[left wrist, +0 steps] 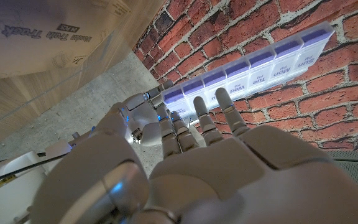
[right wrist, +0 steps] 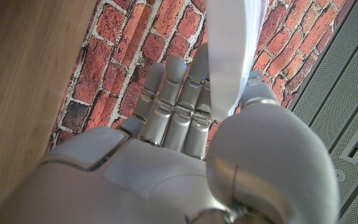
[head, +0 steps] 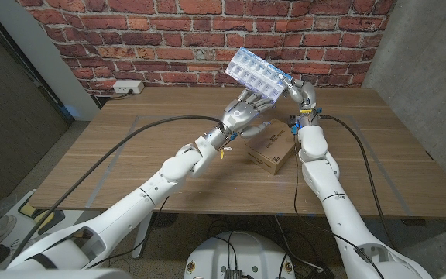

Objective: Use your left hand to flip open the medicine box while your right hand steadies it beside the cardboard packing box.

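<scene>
One medicine box (head: 258, 71) is up in the air, a clear weekly pill organizer with two rows of lidded compartments, and one cardboard packing box (head: 273, 147) sits on the single wooden table (head: 130, 155), slightly right of its middle. Two robot hands are here, the left hand (head: 242, 115) and the right hand (head: 303, 94). One white power box (head: 127, 87) sits on the table's far left corner.

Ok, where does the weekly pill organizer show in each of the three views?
Head view: pill organizer is held up over the table's far middle, against the brick wall, above the cardboard packing box.
Left wrist view: it runs across the bricks, day labels visible, past the left robot hand.
Right wrist view: seen edge-on, gripped by the right robot hand.
Shared landmark: the brick wall.
</scene>
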